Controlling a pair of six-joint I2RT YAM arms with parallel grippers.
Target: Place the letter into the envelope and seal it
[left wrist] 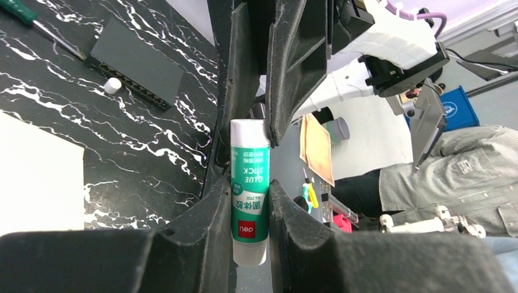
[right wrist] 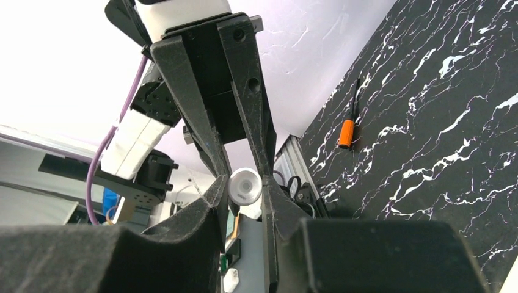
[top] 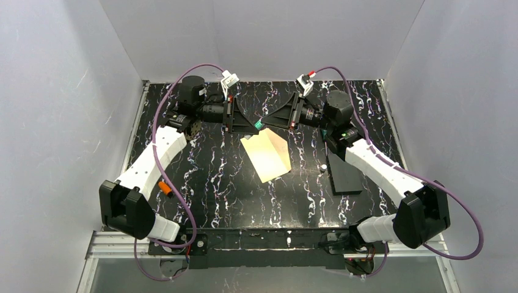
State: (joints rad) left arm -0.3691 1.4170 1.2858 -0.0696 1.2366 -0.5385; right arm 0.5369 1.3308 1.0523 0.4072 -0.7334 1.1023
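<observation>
One black surface veined with white, walled in pale grey on three sides. Two white-and-black arms over it, the left arm and the right arm, both bent inward, wrists nose to nose above the far middle.

Below that meeting point and a little nearer, the envelope, pale cream, flat on the surface. Along its right edge, its own open flap, darker tan, slanting toward the near right. Whether the letter is tucked in at all, impossible to tell from above.

To the right, close by the right arm, a flat black block.

Next the left claw, clenched on a glue stick. Both pads pressed against the green-and-white label, the stick held off the surface and pointing at the other claw.

Then the right claw, drawn in around the stick's white end with a finger against each side, grasping it by every look. From the right wrist, that end just a round white disc between black fingertips.

Left of the envelope, close to the left arm, an orange-handled tool lying on the surface. By the block, a green-handled screwdriver, shaft reaching toward the block's corner.

Smallest of all, a little white cap, just beside the block and apart from the envelope.
</observation>
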